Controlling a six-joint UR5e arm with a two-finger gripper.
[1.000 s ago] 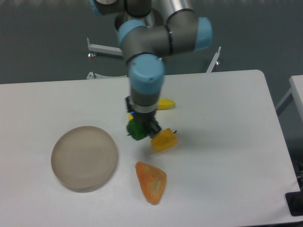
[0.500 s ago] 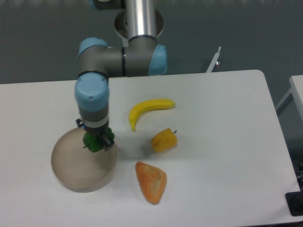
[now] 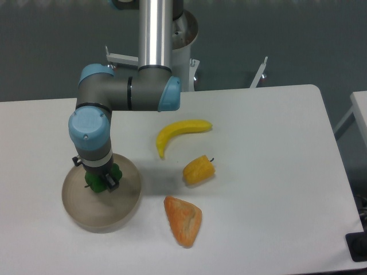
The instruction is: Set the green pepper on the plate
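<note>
On the left of the white counter (image 3: pixel 275 172) sits the plate (image 3: pixel 123 203), a round, shallow beige-tan dish with a raised rim. Over its middle the arm reaches straight down, and the hand (image 3: pixel 100 183) is clamped around the green pepper (image 3: pixel 92 180); whether it touches the dish surface cannot be told. The pepper is small, glossy, dark green and lumpy, mostly hidden by the fingers, so its long axis and pointing direction cannot be made out. None of the other items lies in the plate. Further right, well apart from the plate, a yellow banana (image 3: pixel 179 132) lies curved. Below it rests a yellow pepper (image 3: pixel 198 171) with its dark stem pointing up-right, and nearer the front edge an orange wedge-shaped food item (image 3: pixel 183 220).
</note>
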